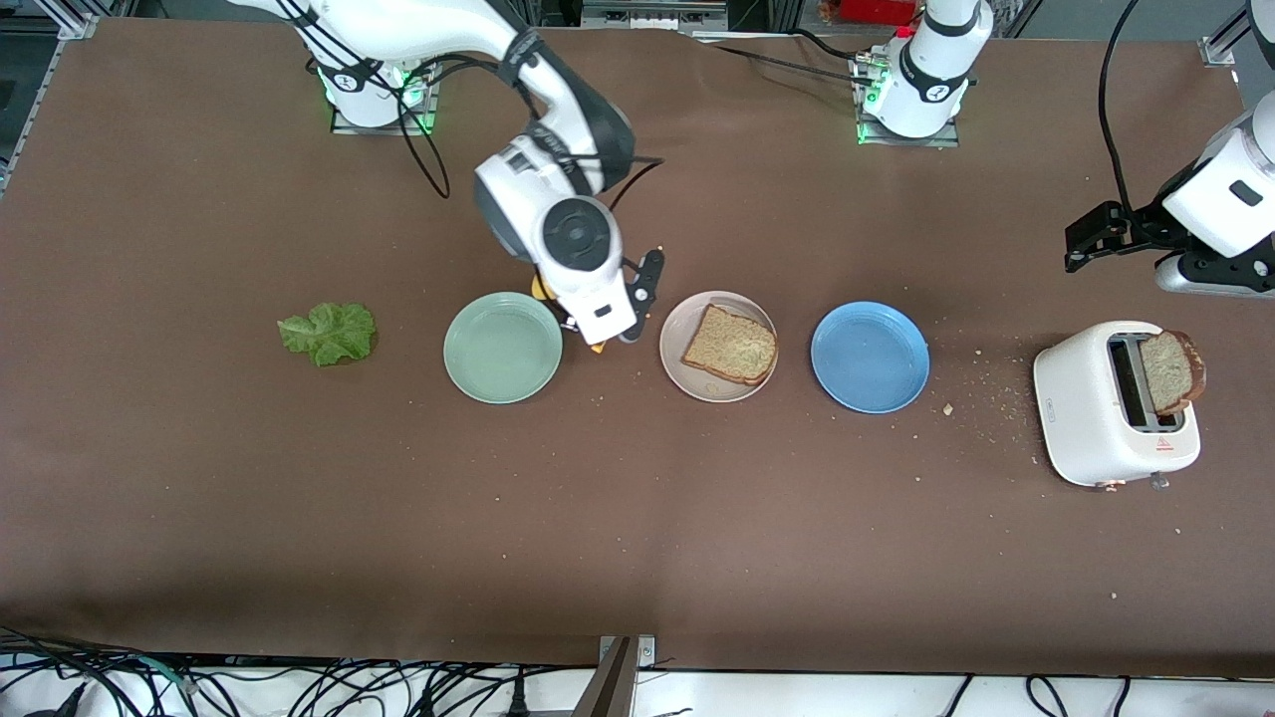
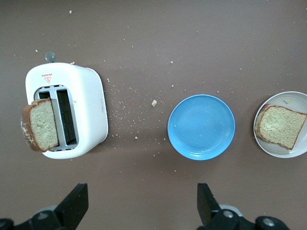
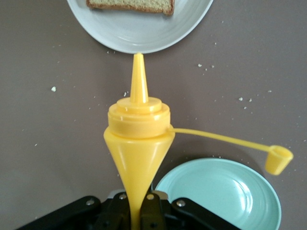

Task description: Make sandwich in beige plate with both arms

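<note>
- The right gripper (image 3: pixel 136 203) is clenched on a yellow squeeze bottle (image 3: pixel 138 143), hanging between the mint-green plate (image 1: pixel 503 347) and the beige plate (image 1: pixel 719 346), nozzle aimed at the beige plate's rim.
- One bread slice (image 1: pixel 730 345) lies on the beige plate just ahead of the nozzle.
- The left gripper (image 2: pixel 143 208), fingers spread and empty, waits over the table near the toaster (image 2: pixel 72 108), from which a second slice (image 2: pixel 40 124) sticks out.
- The lettuce leaf (image 1: pixel 329 333) lies past the mint-green plate, well apart from either gripper.

Bread slice (image 1: pixel 730 345) on beige plate (image 1: pixel 679 371)
</note>
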